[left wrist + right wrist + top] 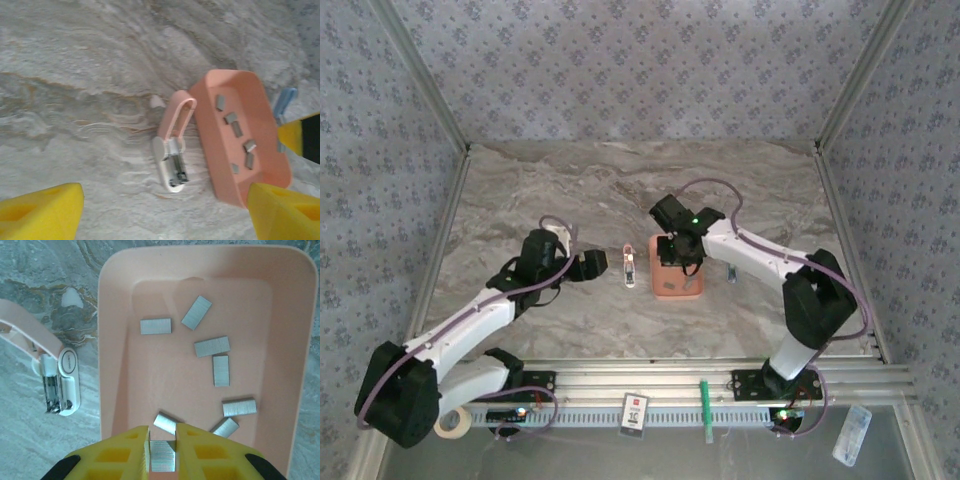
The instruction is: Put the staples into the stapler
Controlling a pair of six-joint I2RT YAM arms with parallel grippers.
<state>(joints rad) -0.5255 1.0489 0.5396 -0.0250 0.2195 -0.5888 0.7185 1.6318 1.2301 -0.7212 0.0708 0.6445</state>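
Yellow fingers [125, 450] of the right gripper [162, 442] sit closest to my right wrist camera, pinched shut on 1 held strip [162, 457] of staples at the 6 o'clock end of the tray [112, 340].

Working down in size, the marble table [570, 190] carries everything. The salmon-pink tray lies near its middle, with the right gripper hanging above it.

The stapler [60, 382] lies on the table just beside the tray, apart from its wall. It is at about 9 o'clock from my claw in the overhead view and about 10 o'clock in the right wrist view. It is hinged open, with its upper arm swung away toward 10 o'clock and the metal rail [51, 390] bare and facing up.

The rail's long axis runs 12 to 6 in the right wrist view. The held strip looks to lie roughly the same way, though the pads hide its edges. 7 loose strips [212, 346] lie scattered in the tray.

The left gripper [595, 263] hovers at the stapler's 9 o'clock, fingers spread wide and empty. It is a touch nearer than the right, but the right carries the load.

I judge the coming move to be a lift and a sideways carry toward 9 o'clock, with little twist needed.
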